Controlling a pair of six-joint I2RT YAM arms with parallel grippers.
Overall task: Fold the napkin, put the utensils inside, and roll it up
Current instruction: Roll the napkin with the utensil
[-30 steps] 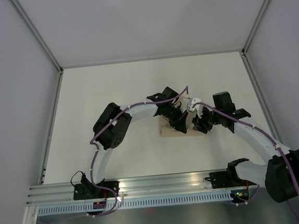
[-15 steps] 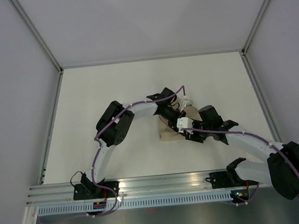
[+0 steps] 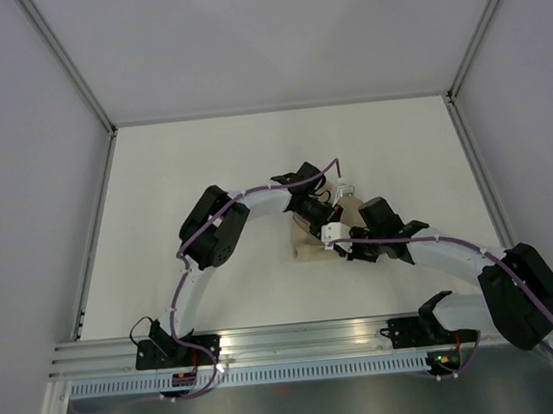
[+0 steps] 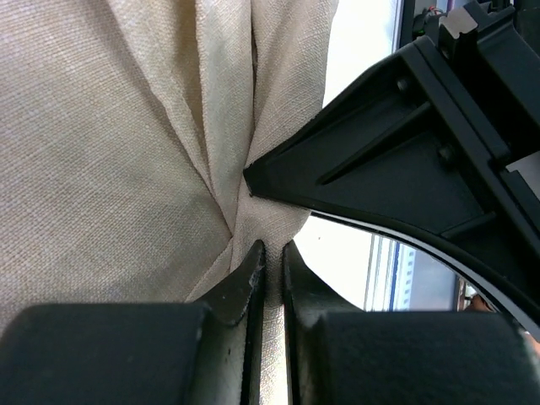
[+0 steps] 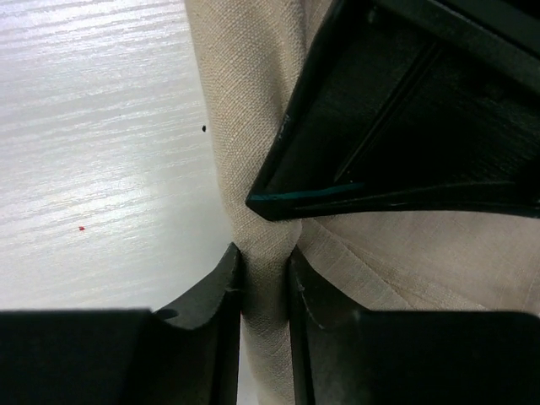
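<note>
The napkin is a tan cloth bunched at the middle of the table, mostly covered by both wrists. My left gripper is shut on a pinched ridge of the napkin. My right gripper faces it from the other side. Its jaws press the same ridge of the napkin from both sides. In each wrist view the other gripper's black finger sits just beyond my own tips. No utensils are in view.
White tabletop spreads around the cloth, bounded by grey walls and metal corner rails. The arms' base rail runs along the near edge. Purple cables loop over both arms.
My right arm has come down onto the napkin, and its jaws have closed from wide open onto the cloth ridge. The left gripper kept its hold.
</note>
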